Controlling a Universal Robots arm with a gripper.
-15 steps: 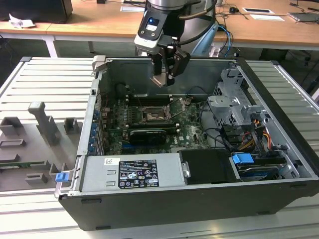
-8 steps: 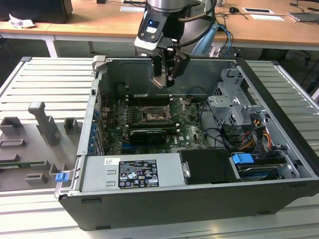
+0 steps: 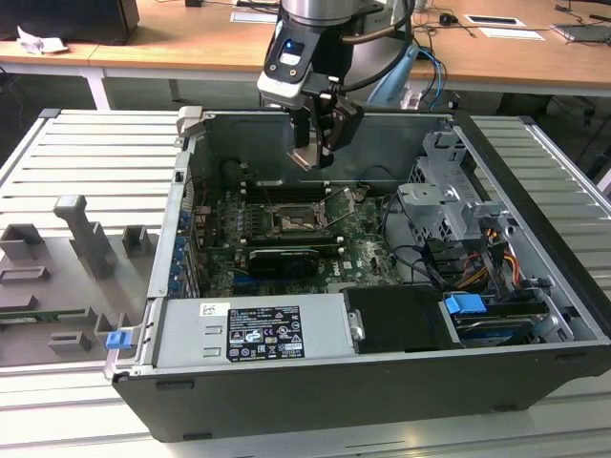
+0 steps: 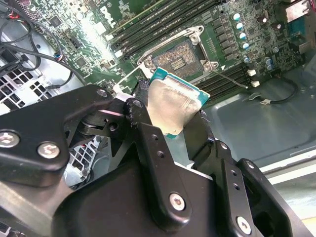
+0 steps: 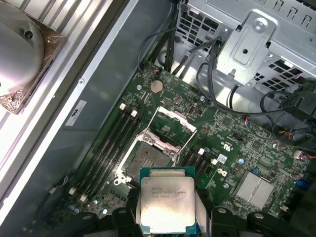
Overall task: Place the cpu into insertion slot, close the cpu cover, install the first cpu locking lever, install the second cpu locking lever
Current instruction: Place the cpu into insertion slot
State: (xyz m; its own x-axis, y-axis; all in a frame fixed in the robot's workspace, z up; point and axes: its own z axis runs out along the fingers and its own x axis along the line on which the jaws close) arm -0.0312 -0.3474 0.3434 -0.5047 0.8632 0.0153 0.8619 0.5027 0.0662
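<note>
My gripper [image 3: 313, 153] hangs inside the open computer case, shut on the cpu [image 3: 305, 158], a flat square chip with a pale metal face. In both wrist views the cpu [image 4: 172, 105] [image 5: 167, 204] sits clamped between the two black fingers [image 4: 146, 143], above the motherboard. The insertion slot [image 3: 290, 222] [image 4: 179, 57] [image 5: 147, 160] lies bare below it, a little ahead of the chip. Beside the slot the cpu cover [image 5: 171, 126] stands swung up on its hinge. A thin locking lever [image 4: 230, 79] juts out next to the socket.
Long black memory slots [image 5: 112, 143] flank the socket. A metal drive cage [image 3: 449, 196] with cables [image 3: 420, 262] fills the exterior view's right, and a power supply [image 3: 258, 329] lies at the front. The case walls [image 3: 177, 219] ring the board. A grey fixture plate [image 3: 67, 277] lies outside.
</note>
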